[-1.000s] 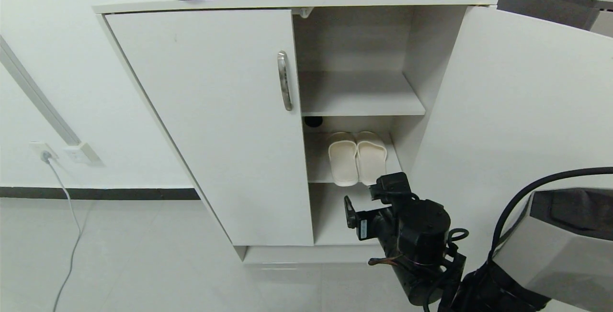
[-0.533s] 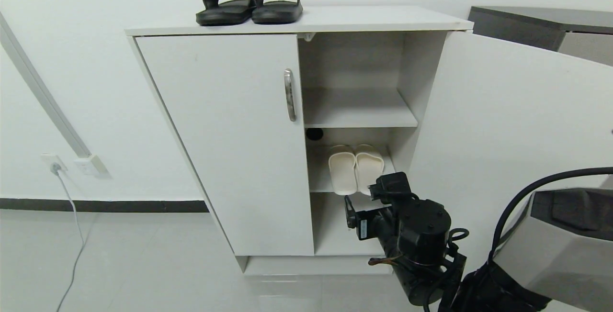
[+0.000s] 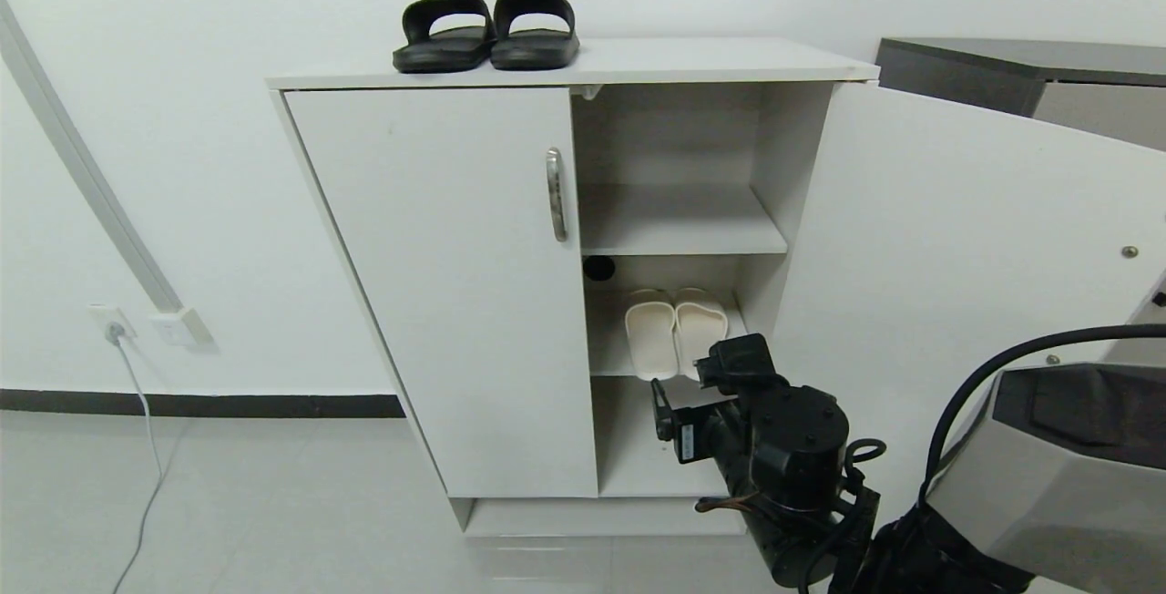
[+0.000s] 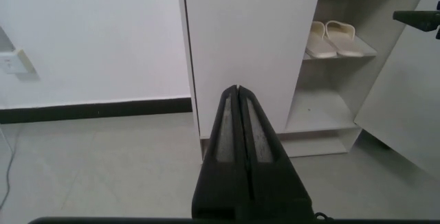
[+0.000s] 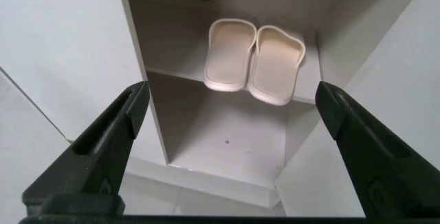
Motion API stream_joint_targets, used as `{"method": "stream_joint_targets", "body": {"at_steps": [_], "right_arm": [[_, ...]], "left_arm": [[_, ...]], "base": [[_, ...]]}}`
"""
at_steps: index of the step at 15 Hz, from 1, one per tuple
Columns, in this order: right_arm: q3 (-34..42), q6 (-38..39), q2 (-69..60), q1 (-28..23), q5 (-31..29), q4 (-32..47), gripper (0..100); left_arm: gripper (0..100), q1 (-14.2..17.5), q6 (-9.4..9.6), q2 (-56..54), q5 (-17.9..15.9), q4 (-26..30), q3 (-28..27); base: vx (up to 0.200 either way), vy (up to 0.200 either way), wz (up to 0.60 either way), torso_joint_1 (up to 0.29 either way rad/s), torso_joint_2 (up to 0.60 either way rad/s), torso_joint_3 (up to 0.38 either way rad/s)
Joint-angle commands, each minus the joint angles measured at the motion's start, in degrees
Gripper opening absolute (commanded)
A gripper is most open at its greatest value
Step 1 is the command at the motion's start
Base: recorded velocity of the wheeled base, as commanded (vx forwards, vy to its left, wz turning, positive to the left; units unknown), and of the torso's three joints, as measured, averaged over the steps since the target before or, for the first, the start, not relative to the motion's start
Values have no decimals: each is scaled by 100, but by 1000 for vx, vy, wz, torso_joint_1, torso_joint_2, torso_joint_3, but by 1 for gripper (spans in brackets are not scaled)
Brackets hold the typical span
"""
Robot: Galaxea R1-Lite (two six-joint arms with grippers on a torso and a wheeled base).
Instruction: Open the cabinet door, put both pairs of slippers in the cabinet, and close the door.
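The white cabinet [image 3: 574, 61] has its right door [image 3: 956, 257] swung wide open and its left door [image 3: 455, 284] shut. A pair of black slippers [image 3: 487, 29] sits on the cabinet top. White slippers [image 3: 676, 332] [image 5: 256, 62] [image 4: 333, 38] lie side by side on the middle shelf inside. My right gripper [image 3: 697, 384] [image 5: 232, 90] is open and holds nothing, just in front of the opening, below and short of the white slippers. My left gripper [image 4: 237, 93] is shut on nothing, low over the floor in front of the left door.
A metal handle [image 3: 555, 195] runs down the shut door's edge. The top shelf [image 3: 679, 225] and bottom shelf [image 5: 227, 138] hold nothing. A wall socket with a cable [image 3: 114, 332] is at the left. A grey cabinet [image 3: 1020, 70] stands behind the open door.
The whole head picture has shifted: the cabinet sits lower and smaller, so the camera moved. Both pairs of slippers lie where they were, and my right gripper stays open.
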Motion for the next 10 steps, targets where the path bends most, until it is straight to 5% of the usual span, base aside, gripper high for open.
{"method": "stream_joint_targets", "body": {"at_steps": [1, 3, 10], "right_arm": [[-8, 0, 74, 2, -1, -2, 100], [-8, 0, 74, 2, -10, -19, 100], [10, -9, 74, 2, -10, -63, 100]], "left_arm": [[0, 1, -9, 14, 2, 2, 0], [0, 1, -9, 14, 2, 2, 0], [0, 1, -18, 5, 2, 2, 0]], "base": [[0, 0, 0, 0, 0, 0], [0, 0, 0, 0, 0, 0], [0, 200, 0, 3, 3, 2]]}}
